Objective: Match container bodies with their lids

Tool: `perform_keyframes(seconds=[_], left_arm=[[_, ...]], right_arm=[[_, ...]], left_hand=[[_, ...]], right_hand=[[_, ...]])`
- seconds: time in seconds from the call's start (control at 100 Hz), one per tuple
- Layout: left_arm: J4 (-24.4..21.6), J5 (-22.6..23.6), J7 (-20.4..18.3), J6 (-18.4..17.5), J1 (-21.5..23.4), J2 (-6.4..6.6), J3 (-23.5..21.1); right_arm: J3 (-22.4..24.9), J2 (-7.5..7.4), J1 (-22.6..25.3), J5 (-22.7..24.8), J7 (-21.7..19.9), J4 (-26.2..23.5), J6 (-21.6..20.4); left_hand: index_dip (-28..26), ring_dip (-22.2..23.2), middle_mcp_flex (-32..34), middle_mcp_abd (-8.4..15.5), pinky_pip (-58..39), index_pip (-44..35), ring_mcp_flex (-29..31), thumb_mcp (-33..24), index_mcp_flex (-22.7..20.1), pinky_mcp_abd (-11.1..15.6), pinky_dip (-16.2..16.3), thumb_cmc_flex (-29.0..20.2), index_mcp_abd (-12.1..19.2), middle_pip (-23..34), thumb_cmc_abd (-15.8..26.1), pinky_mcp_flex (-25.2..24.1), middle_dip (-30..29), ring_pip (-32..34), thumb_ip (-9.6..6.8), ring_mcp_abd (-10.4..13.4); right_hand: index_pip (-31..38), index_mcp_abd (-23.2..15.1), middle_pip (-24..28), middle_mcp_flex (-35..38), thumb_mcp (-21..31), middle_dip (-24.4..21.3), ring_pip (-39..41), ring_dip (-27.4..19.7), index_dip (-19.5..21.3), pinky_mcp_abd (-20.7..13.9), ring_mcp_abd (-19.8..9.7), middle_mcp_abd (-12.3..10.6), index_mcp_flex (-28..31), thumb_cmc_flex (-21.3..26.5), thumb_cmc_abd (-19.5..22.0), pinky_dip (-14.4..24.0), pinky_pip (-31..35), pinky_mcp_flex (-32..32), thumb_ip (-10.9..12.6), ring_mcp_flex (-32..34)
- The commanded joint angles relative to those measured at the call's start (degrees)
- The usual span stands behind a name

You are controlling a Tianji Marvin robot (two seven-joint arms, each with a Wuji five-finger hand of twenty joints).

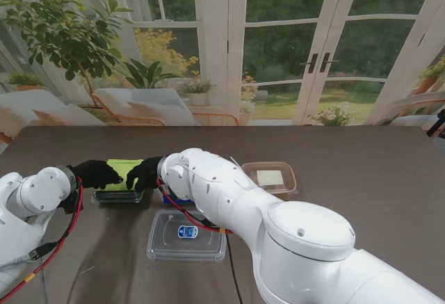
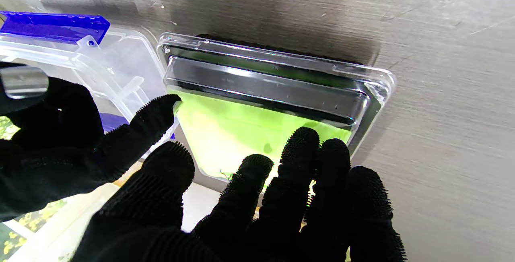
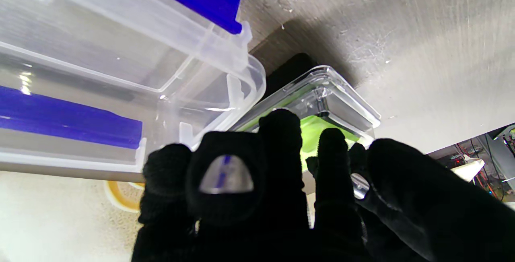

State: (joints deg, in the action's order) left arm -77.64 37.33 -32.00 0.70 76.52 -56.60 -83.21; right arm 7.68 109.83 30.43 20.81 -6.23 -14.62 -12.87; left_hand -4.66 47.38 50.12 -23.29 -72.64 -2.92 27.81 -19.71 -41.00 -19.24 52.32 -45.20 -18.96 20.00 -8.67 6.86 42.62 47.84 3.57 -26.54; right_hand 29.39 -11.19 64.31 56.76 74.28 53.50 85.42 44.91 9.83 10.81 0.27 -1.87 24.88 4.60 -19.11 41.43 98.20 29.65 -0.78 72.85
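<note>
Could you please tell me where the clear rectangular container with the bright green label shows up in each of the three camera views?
Stand view: the clear rectangular container with the bright green label sits on the table's left side, between the left hand and right hand.
Left wrist view: centre, just past the left hand's fingertips.
Right wrist view: centre-right, just beyond the right hand's fingertips.
Shared landmark: the clear box with blue clips, beside the container in both wrist views.

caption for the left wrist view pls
Left robot hand pressing the clear lid on the green container.
</note>
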Motion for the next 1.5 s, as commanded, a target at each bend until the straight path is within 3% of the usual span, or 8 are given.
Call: perform_keyframes(seconds=[0.0, 0.59, 1.1, 1.32, 1.49], left_arm=[[0.2, -0.1, -1.1, 0.1, 0.3, -0.10, -0.1], [0.0, -0.2, -0.8, 0.5, 0.5, -0.18, 0.2], [-4.5, 2.2, 0.3, 1.8, 4.6, -0.40, -1.8], [-4.4, 2.3, 0.2, 1.8, 4.5, -0.38, -1.7], [-1.8, 1.9, 1.6, 1.1, 2.7, -0.56, -0.1]], right_arm=[[-0.3, 0.17, 0.6, 0.4, -0.9, -0.3, -0.1], [0.4, -0.09, 0.7, -0.2, -0.8, -0.2, 0.2], [0.8, -0.82, 1.2, -0.9, -2.3, -0.2, -0.3], [0.9, -0.90, 1.4, -1.1, -2.5, -0.2, -0.4], [1.5, -0.91, 1.5, -1.6, -2.1, -0.2, -0.4]], left_hand=[[0.0, -0.1, -0.1, -0.8, -0.7, 0.0, 1.2, 1.3, 0.6, 2.0, -0.3, -0.6, 0.4, -0.8, 1.6, -0.6, -0.8, -0.3, -0.06, -2.5], [0.0, -0.1, -0.3, -0.9, -0.6, 0.0, 1.0, 1.2, 0.5, 2.1, -0.4, -0.8, 0.3, -0.8, 1.5, -0.7, -0.9, -0.4, -0.07, -2.4], [0.0, -0.2, -0.3, -0.8, -0.6, 0.0, 1.1, 0.8, 0.6, 2.0, -0.5, -0.5, -0.1, -0.7, 1.4, -0.6, -0.9, -0.4, -0.03, -2.3], [0.0, -0.2, -0.3, -0.8, -0.6, 0.0, 1.2, 0.6, 0.5, 2.1, -0.5, -0.4, 0.3, -0.6, 1.3, -0.5, -0.9, -0.3, -0.03, -2.4], [0.0, -0.2, -0.4, -0.8, -0.6, 0.0, 1.1, 0.3, 0.5, 2.0, -0.5, -0.4, 0.4, -0.6, 1.2, -0.4, -0.9, -0.3, -0.02, -2.4]], right_hand=[[-1.1, -1.3, 0.1, -1.1, -0.2, 0.4, 2.0, -0.1, -0.6, -0.9, -1.4, -1.4, -3.0, -1.8, 1.5, 1.7, 1.7, 16.5, 1.5, 2.6], [-1.3, -0.4, 0.4, -0.9, -1.0, 0.5, 2.5, 0.1, -1.0, -1.1, -1.6, -1.6, -3.4, -2.5, 1.9, 1.5, 2.0, 17.0, 2.3, 2.6], [0.2, -0.5, 0.3, -1.0, -1.8, 0.4, 2.5, 0.1, -0.4, -1.1, -1.6, -1.5, -1.7, -3.0, 2.5, 1.3, 2.0, 17.1, 2.7, 2.6], [-0.4, -0.5, 0.3, -1.2, -2.0, 0.5, 2.5, 0.1, -0.6, -1.1, -1.6, -1.5, -2.6, -3.0, 2.4, 1.3, 2.0, 17.0, 2.7, 2.6], [-0.7, -0.4, 0.3, -1.3, -2.2, 0.5, 2.4, 0.0, -0.8, -1.2, -1.5, -1.5, -3.3, -3.0, 2.4, 1.3, 2.0, 16.8, 2.7, 2.6]])
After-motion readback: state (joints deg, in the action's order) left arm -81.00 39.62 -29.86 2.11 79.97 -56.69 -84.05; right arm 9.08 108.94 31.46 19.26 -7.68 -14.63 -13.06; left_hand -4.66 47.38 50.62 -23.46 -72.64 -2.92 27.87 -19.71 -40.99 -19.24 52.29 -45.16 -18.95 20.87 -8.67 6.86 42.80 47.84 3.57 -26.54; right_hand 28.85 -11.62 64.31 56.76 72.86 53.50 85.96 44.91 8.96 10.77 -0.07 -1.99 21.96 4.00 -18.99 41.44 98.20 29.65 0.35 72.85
